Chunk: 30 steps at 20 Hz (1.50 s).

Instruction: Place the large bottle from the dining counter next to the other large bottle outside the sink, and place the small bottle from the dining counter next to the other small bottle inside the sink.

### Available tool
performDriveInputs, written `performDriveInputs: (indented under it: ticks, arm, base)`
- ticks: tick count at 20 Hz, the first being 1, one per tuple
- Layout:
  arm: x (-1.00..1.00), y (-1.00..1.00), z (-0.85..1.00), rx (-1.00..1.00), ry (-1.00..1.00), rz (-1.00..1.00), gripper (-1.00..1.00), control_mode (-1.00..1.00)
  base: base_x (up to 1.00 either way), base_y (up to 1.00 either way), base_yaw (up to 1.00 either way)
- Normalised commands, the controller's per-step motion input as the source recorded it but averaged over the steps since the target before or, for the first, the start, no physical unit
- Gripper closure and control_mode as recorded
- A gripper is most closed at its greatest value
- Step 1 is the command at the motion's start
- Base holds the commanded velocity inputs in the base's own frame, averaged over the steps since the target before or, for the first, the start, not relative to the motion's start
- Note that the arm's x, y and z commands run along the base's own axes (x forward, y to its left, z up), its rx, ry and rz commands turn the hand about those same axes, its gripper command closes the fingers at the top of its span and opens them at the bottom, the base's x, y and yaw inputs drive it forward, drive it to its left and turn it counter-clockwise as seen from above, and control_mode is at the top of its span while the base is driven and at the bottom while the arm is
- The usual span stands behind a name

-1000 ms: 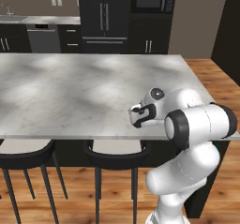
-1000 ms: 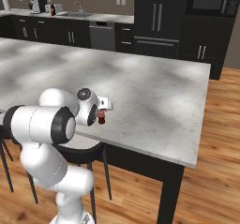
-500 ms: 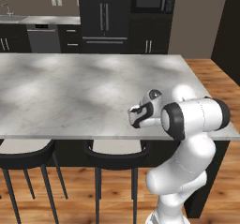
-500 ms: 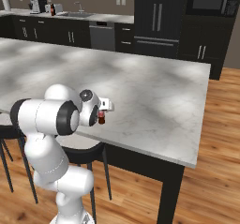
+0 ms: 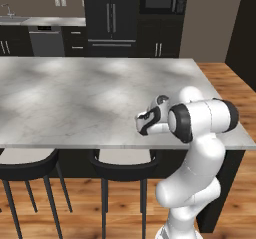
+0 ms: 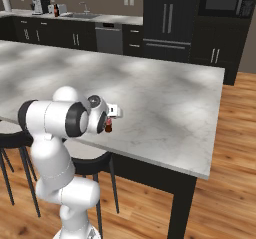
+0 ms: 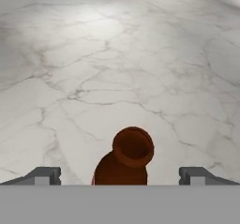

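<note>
The small bottle (image 7: 132, 148), tiny and brown with a red label, stands upright on the dining counter (image 5: 75, 98) near its front edge. My gripper (image 7: 119, 176) is open, with a fingertip on each side of the bottle and a wide gap to both. From the right base view, the small bottle (image 6: 108, 128) sits just under the gripper (image 6: 107, 124). The gripper (image 5: 143, 125) hides the bottle from the left. The sink's faucet (image 6: 86, 7) shows on the far worktop. A dark bottle shape (image 6: 55, 10) stands left of it, too small to identify.
Black stools (image 5: 125, 160) are tucked under the counter's front edge, below my arm. Dark cabinets, a dishwasher (image 6: 108, 37) and a fridge (image 6: 167, 18) line the back wall. Wooden floor (image 6: 225, 183) lies right of the counter.
The arm's elbow has swung round and the hand has stayed in about the same place near the counter's front edge. The small bottle has stayed in place.
</note>
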Motion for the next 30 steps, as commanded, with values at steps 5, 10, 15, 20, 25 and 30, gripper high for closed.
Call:
performDriveInputs:
  ticks: [5,10,15,20,25,30]
  arm:
    - [0.19,0.0,-0.09,0.0,0.0,0.0,-1.0,-1.0]
    - [0.16,0.0,-0.08,0.0,0.0,0.0,-1.0,-1.0]
    - [0.24,0.05,-0.04,0.0,0.0,0.0,1.0,-1.0]
    - [0.06,0.0,0.0,0.0,-0.01,0.0,1.0,-1.0]
    - [0.0,0.0,0.0,0.0,-0.03,0.0,1.0,-1.0]
    - [-0.06,0.0,0.03,0.0,-0.06,0.0,1.0,-1.0]
  base:
    - [0.0,0.0,0.0]
    - [0.0,0.0,0.0]
    - [0.0,0.0,0.0]
    - [0.0,0.0,0.0]
    - [0.0,0.0,0.0]
    - [0.0,0.0,0.0]
